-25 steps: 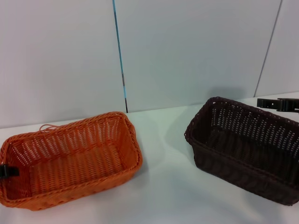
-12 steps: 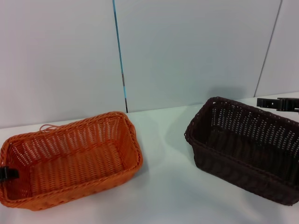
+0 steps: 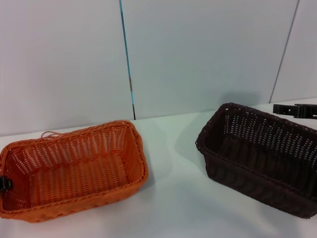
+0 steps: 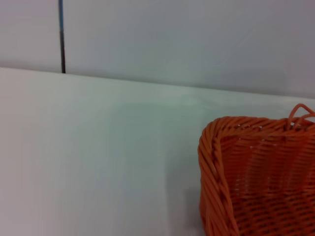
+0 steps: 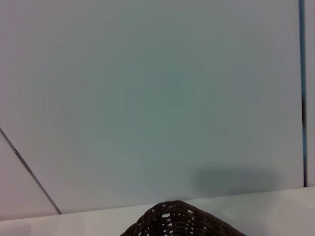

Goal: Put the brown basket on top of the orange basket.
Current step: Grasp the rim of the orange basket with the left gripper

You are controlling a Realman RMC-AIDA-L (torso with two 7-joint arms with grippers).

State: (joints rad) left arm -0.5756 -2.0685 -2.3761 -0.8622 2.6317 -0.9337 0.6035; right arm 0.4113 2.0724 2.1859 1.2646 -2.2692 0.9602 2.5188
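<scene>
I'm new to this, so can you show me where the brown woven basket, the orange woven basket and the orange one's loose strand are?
brown woven basket (image 3: pixel 257 153), head view, inner floor.
orange woven basket (image 3: pixel 74 173), head view, inner floor.
loose orange strand (image 4: pixel 300 114), left wrist view, loop above the rim.

Very little of my machine shows on my head camera. At the far left edge I see only a small black piece of the left gripper (image 3: pixel 4 184), blocky and matte, with no markings I can read. At the right edge the right gripper (image 3: pixel 295 110) shows as flat black plastic parts: two slim bar-like sections in line, squared at the ends, with a small notch between them. I can make out no cables, screws or labels on either one. Neither wrist camera shows any part of the arms or their fingers.
</scene>
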